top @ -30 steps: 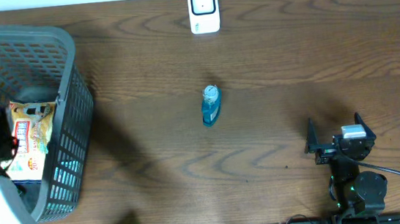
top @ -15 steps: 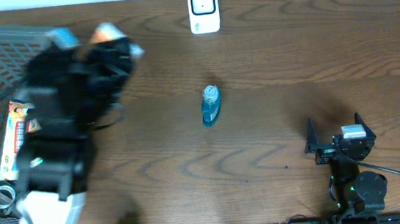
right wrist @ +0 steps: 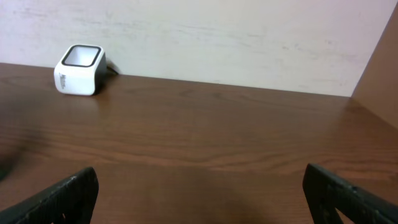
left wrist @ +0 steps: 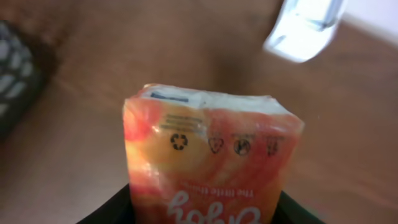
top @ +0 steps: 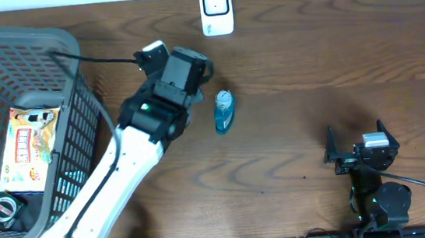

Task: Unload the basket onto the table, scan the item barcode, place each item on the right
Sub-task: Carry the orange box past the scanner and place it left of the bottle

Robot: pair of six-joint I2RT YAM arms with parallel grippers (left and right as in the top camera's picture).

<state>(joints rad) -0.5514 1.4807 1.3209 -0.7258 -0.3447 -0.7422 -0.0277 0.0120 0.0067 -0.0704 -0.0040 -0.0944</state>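
Orange foil fills my left wrist view: the orange packet (left wrist: 208, 155) sits clamped between the fingers of my left gripper (top: 188, 65), upside down to the camera, with recycling marks and inverted lettering facing it. I see no barcode on that face, so I cannot tell which side carries it.

I use the scanner (top: 216, 9) as my landmark. From overhead, my left gripper hangs over the table near the scanner, to its front and left, closer to it than to the basket (top: 73, 46), which lies well to the scanner's left. In the wrist view the scanner shows as a blurred white block beyond the packet's top, up and to the right, so packet and scanner are apart and not lined up.

As I judge it, picking the item up and most of the carry are done. Left to do: close the last gap, turn the barcode face to the scanner's window and hold it there for a read.

A blue bottle (top: 224, 111) lies on the table straight in front of the scanner, just beside my left wrist. My right gripper (top: 355, 132) waits well off to the scanner's front and right, jaws wide apart and empty.
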